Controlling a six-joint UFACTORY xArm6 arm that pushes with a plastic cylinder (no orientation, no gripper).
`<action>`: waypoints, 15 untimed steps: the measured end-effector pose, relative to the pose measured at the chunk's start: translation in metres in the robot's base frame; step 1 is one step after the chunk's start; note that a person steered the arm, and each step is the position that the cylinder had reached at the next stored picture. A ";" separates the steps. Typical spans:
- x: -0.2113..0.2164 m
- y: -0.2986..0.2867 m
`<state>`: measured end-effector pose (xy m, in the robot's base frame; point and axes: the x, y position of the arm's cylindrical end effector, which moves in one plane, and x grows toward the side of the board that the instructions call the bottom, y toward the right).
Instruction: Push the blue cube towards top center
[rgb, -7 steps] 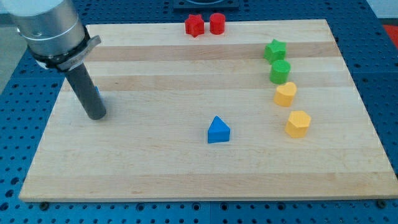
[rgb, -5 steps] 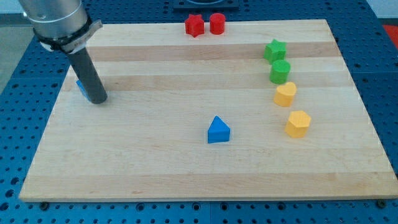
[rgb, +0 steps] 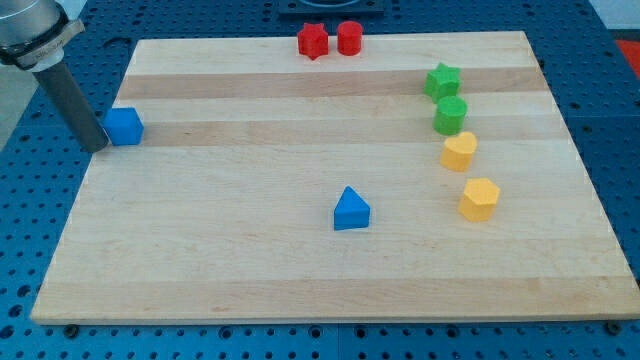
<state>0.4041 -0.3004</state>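
The blue cube (rgb: 125, 126) sits near the left edge of the wooden board (rgb: 250, 250), in its upper half. My tip (rgb: 95, 146) is at the board's left edge, just left of the cube and touching or nearly touching its left side. The rod rises from there towards the view's top left.
A blue triangular block (rgb: 351, 209) lies near the board's middle. A red star (rgb: 312, 41) and a red cylinder (rgb: 349, 38) sit at top centre. A green star (rgb: 442, 80), a green cylinder (rgb: 451, 115) and two yellow blocks (rgb: 460, 152) (rgb: 479, 198) line the right side.
My tip has moved left and up, from in front of the blue cube to its left side. The cube, mostly hidden before, now shows fully.
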 end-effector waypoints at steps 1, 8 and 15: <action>-0.002 0.001; -0.061 0.063; -0.132 0.128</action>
<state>0.2717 -0.1722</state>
